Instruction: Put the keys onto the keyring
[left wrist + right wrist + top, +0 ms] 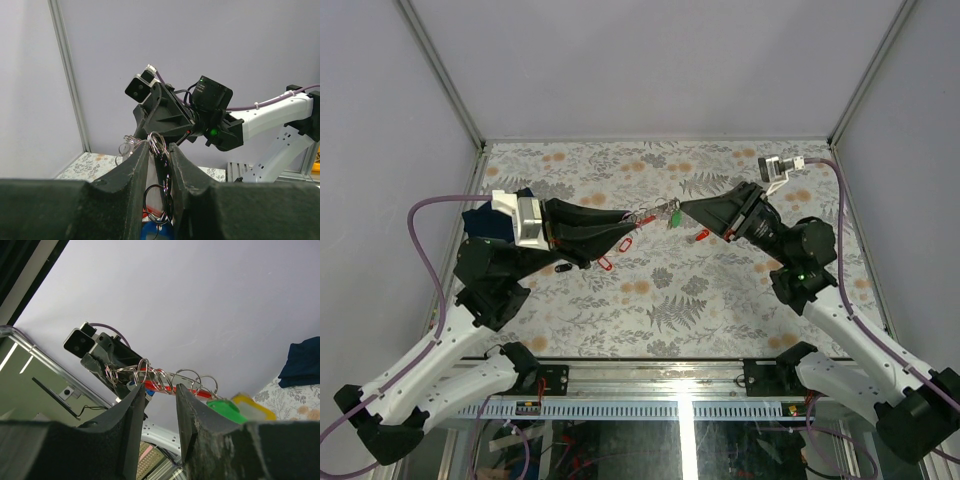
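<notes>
Now the two arms meet in the air above the desk (720,300). The left hand (628,222) is closed on the keyring (157,144) and holds it up, with the thin metal ring poking out past its fingertips. A blue tag (160,232) hangs low between its fingers.

The right hand (685,208) points at it from the other side, and the two tips are very near each other. Its fingers (132,405) stand apart. A bunch of small rings (190,377) sits just above their tips, but the pictures do not show the fingers pinching any of them. A green tag (225,410) and a yellow tag (252,409) hang just beside the right hand, so some of the keys (672,217) seem to be up there with the keyring. A few red tags lie on the desk below.

The step looks like threading: getting a key's small ring onto the keyring. It seems partly done.

Next, the right hand likely has to close on one small ring and slide it along the keyring's wire while the left hand keeps the keyring from turning. The rings are thin and slippery, so the push should be slow and gentle.
</notes>
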